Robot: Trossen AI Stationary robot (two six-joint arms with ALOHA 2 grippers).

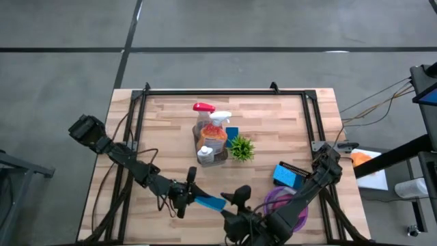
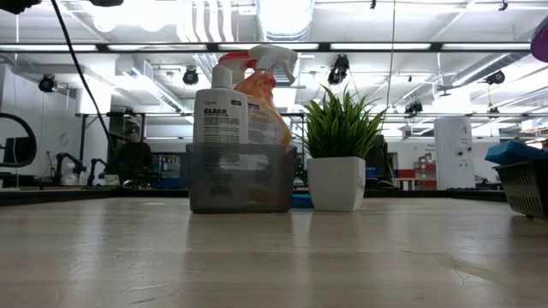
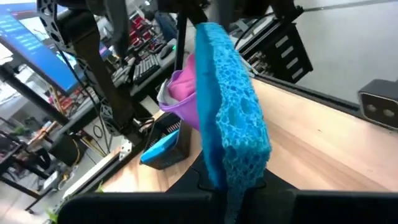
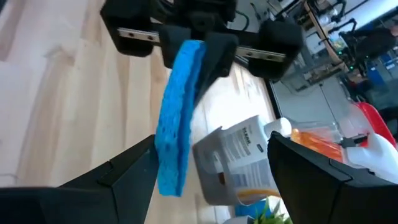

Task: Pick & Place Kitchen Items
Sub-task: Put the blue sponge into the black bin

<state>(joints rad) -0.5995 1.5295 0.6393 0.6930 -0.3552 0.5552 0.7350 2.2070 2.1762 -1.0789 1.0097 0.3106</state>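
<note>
Right now my left gripper (image 1: pixel 188 198), low and a little left of centre in the high view, is clamped on one end of a blue sponge (image 1: pixel 210 202), which sticks out toward my right gripper (image 1: pixel 237 199) just beside its free end. In the right wrist view my right fingers (image 4: pixel 124 171) stand wide apart with the sponge (image 4: pixel 176 118) hanging edge-on between them, touching neither. A magenta cloth (image 1: pixel 283 202) rests near my right arm at the lower right of the high view. Both grippers are close to the bottom edge of the wooden table (image 1: pixel 164 130), whose upper corners and left side lie bare inside the black frame rails. At centre a grey caddy (image 1: pixel 212 152) holds a red-trigger spray bottle (image 1: pixel 203 113), a white-trigger orange spray bottle (image 1: pixel 217 130) and a white bottle (image 2: pixel 220 111) whose label reads "CLEAR"; the smaller print is too fine to read. A second blue sponge (image 1: pixel 231 133) sits touching the caddy's right side, and a small plant (image 1: pixel 241 147) in a white pot stands just beside it. Toward the right edge, a black basket (image 1: pixel 289 175) carries a third blue sponge (image 1: pixel 285 177).
</note>
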